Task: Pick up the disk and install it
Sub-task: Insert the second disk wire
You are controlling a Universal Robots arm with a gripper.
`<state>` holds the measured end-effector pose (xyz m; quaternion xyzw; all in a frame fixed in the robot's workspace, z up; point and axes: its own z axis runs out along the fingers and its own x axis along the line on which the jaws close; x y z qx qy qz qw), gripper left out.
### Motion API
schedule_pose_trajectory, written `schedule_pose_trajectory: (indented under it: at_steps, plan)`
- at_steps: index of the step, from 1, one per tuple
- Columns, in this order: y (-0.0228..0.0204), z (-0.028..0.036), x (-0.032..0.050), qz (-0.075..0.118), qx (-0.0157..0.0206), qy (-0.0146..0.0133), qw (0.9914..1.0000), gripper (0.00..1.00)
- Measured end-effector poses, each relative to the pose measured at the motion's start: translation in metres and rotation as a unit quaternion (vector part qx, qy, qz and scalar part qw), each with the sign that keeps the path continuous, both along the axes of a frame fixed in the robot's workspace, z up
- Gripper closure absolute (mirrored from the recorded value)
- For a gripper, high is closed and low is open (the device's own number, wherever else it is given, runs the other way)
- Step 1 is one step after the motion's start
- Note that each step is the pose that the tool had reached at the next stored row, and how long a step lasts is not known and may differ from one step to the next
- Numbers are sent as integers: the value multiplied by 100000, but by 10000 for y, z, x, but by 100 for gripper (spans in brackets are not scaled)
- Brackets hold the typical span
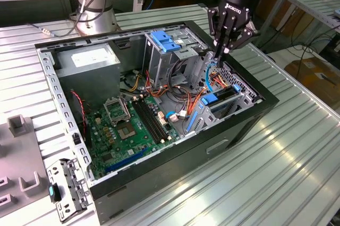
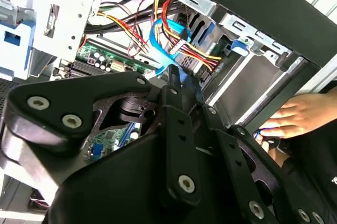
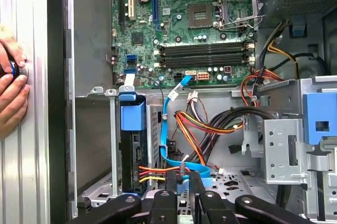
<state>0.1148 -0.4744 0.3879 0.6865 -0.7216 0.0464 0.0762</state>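
Hovering my gripper (image 1: pixel 221 51) over the drive bay (image 1: pixel 234 96) of the computer case (image 1: pixel 159 183), jaws slightly open with nothing I can see between them. The disk (image 3: pixel 131 150) sits upright in that bay; I judge slow, straight moves clear of the cables (image 3: pixel 200 129) safest.

an open black metal computer case (image 1: pixel 249 122) lies on its side on a ribbed aluminium table (image 1: pixel 297 167). in it, a green rectangular motherboard (image 1: pixel 127 130) sits toward the exterior view's left, with a grey boxy power supply (image 1: pixel 87 59) behind it. a tall metal drive cage topped by a blue plastic latch (image 1: pixel 164 43) stands behind the board. the black 2-fingered gripper (image 1: pixel 222 51) hangs over the case's drive bay, at the exterior view's right, where a blue-railed flat metal disk (image 3: pixel 131 145) stands on edge in its slot. a person's hand (image 3: pixel 11 90) rests on the table just outside the case wall.
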Motion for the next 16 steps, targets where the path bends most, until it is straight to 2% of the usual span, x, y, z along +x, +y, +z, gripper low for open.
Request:
schedule_pose_trajectory:
  at_steps: [3,4,6,7,8,10,16]
  plan:
    - [66,-33,1,3,-1055,0,99994,76]
    - [77,-46,1,3,-1738,1,99985,76]
    - [78,-57,1,6,-2791,3,99961,76]
    - [78,-67,0,4,-3483,2,99939,76]
    - [78,-74,1,2,-3811,2,99927,76]
    - [78,-97,1,1,-4293,2,99908,76]
    - [78,-193,11,1,-5045,-1,99873,76]
